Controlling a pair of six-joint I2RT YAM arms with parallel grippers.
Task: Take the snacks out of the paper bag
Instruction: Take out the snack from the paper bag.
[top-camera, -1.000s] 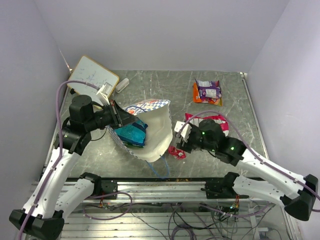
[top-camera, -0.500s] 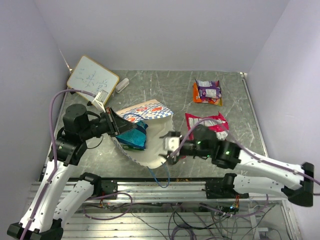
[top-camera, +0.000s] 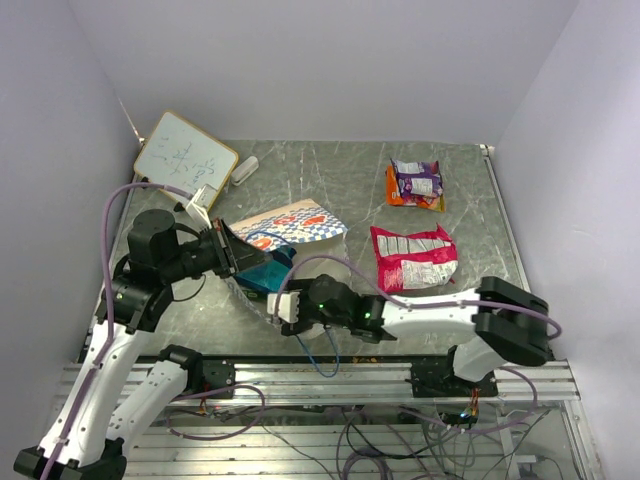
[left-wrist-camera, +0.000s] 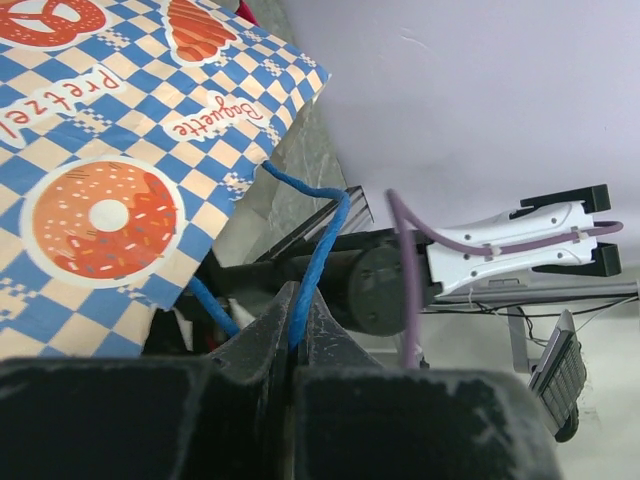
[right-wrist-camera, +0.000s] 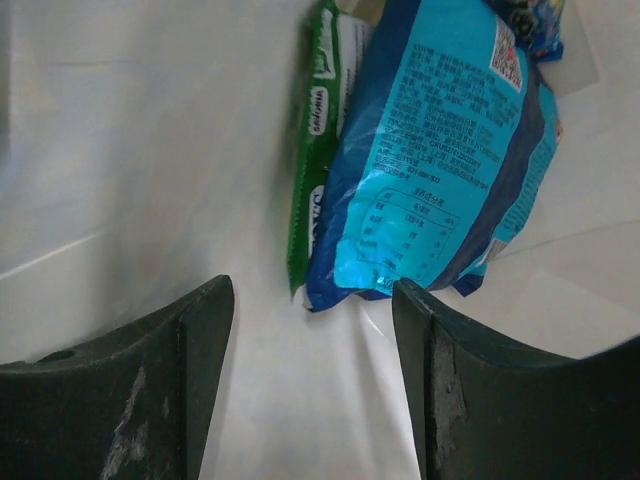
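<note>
The paper bag (top-camera: 292, 221) lies on its side with its mouth toward the near edge. My left gripper (top-camera: 234, 254) is shut on its blue cord handle (left-wrist-camera: 318, 238) and holds the mouth up; the checkered band (left-wrist-camera: 120, 150) fills the upper left of the left wrist view. My right gripper (top-camera: 286, 306) is open and empty inside the mouth, on the bag's white inner wall (right-wrist-camera: 150, 150). Just beyond the right gripper (right-wrist-camera: 312, 330) lie a blue packet (right-wrist-camera: 450, 150) and a green packet (right-wrist-camera: 318, 130). The blue packet (top-camera: 262, 272) shows in the mouth. A red-pink packet (top-camera: 412, 257) and purple and orange packets (top-camera: 415, 183) lie on the table.
A wooden-framed whiteboard (top-camera: 185, 152) leans at the back left corner, with a small white object (top-camera: 245, 168) beside it. The table's raised right edge (top-camera: 505, 230) runs near the packets. The purple walls close in on both sides.
My right arm has swung left from beside the red-pink packet into the bag's mouth. My left gripper has kept hold of the handle and drawn slightly toward the near edge; the bag lies flatter.
</note>
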